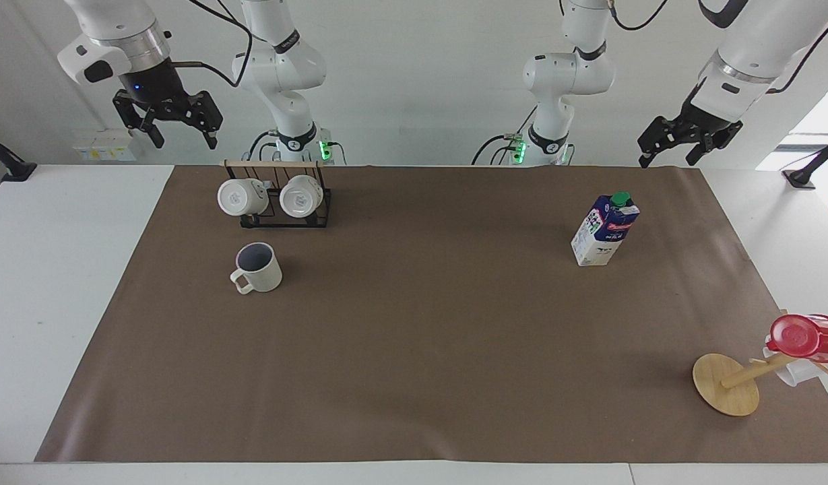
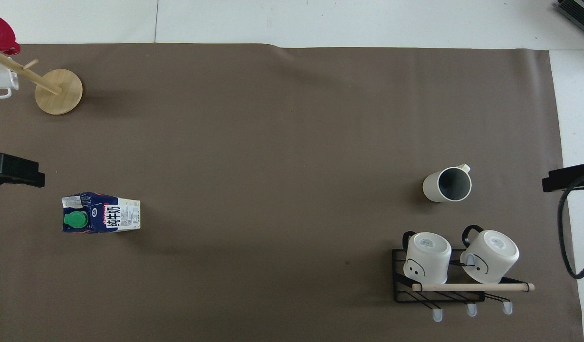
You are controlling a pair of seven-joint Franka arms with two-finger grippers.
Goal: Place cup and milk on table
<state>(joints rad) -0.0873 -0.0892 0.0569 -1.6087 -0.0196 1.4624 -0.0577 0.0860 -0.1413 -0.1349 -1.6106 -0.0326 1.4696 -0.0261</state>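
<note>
The cream-white cup (image 1: 259, 267) (image 2: 447, 184) stands upright on the brown sheet of the table (image 1: 420, 350), toward the right arm's end, its dark inside showing. The milk (image 1: 605, 229) (image 2: 100, 219) stands upright toward the left arm's end, green cap on top. My right gripper (image 1: 181, 131) hangs open high in the air over the table's edge beside the mug rack, holding nothing. Open and empty too, my left gripper (image 1: 668, 156) hangs high over the sheet's corner near the left arm's base. Only each gripper's tip shows in the overhead view.
A black wire rack (image 1: 284, 202) with a wooden bar holds two white mugs base-outward, nearer to the robots than the cup. A wooden mug tree (image 1: 727, 385) with a red cup (image 1: 806, 337) stands at the sheet's corner toward the left arm's end, farthest from the robots.
</note>
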